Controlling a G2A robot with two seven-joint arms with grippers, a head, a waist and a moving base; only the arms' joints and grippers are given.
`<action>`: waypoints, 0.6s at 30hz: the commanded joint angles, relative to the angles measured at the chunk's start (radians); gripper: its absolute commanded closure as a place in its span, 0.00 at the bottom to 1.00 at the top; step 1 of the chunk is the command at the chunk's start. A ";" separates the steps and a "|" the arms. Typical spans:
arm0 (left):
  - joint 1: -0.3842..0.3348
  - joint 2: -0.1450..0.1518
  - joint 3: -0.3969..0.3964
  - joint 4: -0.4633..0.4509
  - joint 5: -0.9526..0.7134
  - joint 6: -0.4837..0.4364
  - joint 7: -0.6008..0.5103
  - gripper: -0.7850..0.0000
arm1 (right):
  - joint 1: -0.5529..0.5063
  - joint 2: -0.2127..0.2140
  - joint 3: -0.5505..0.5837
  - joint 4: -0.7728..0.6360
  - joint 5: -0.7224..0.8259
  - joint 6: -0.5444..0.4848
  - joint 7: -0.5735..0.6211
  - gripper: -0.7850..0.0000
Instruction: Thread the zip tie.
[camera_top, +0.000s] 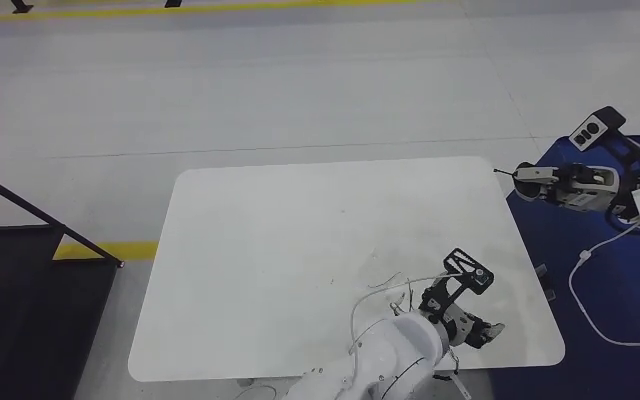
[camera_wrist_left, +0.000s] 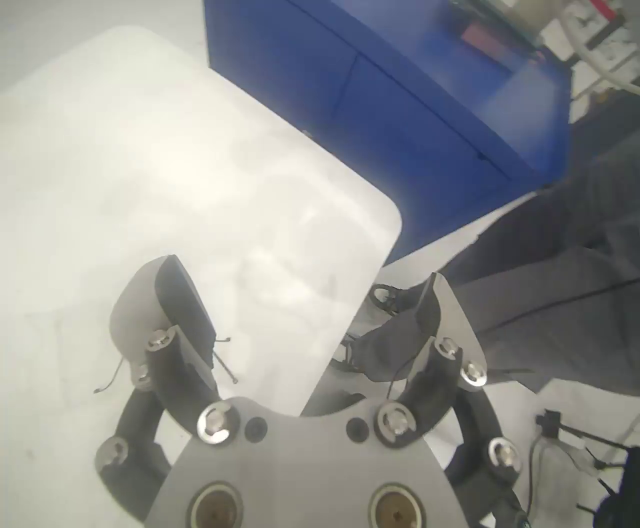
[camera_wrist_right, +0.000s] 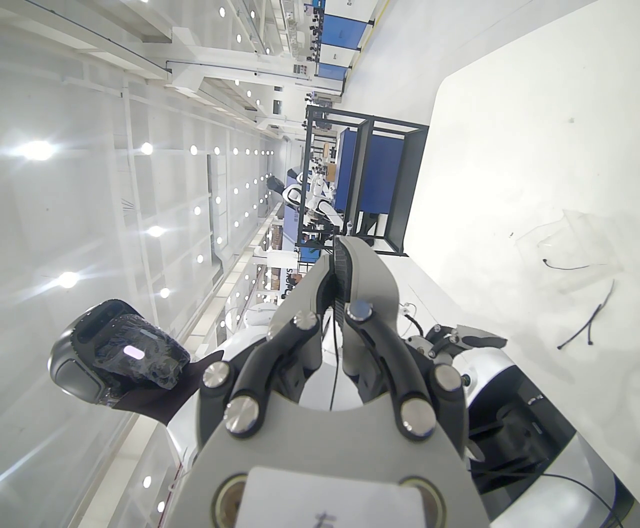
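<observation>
My right gripper (camera_wrist_right: 340, 250) is shut on a thin black zip tie (camera_wrist_right: 333, 375) that runs down between its fingers. In the top view it hovers off the table's right edge (camera_top: 518, 177), and the tie's tip (camera_top: 498, 172) pokes out over the table. Several loose black zip ties (camera_wrist_right: 585, 320) lie on the white table (camera_top: 300, 260) right of its middle, toward the front edge, also seen in the left wrist view (camera_wrist_left: 225, 360). My left gripper (camera_wrist_left: 302, 280) is open and holds nothing. It hangs nearer the front right corner, just beside the loose ties (camera_top: 485, 330).
A blue surface (camera_top: 570, 260) borders the table's right side, with a white cable (camera_top: 590, 290) on it. The same blue surface lies past the table corner (camera_wrist_left: 400, 100). A dark rail (camera_top: 60, 235) stands off the left side. A clear plastic wrapper (camera_wrist_right: 570, 250) lies by the ties.
</observation>
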 joint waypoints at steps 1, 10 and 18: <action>-0.012 0.000 0.021 -0.004 0.088 0.049 0.016 0.00 | 0.000 0.000 0.000 0.000 0.000 0.000 0.000 1.00; -0.011 0.001 0.027 0.017 0.102 0.039 0.015 0.00 | 0.000 0.000 0.000 0.000 0.000 0.000 0.000 1.00; -0.106 -0.043 0.191 0.184 0.246 0.207 -0.196 0.00 | 0.000 0.000 0.000 0.000 0.000 0.000 0.000 1.00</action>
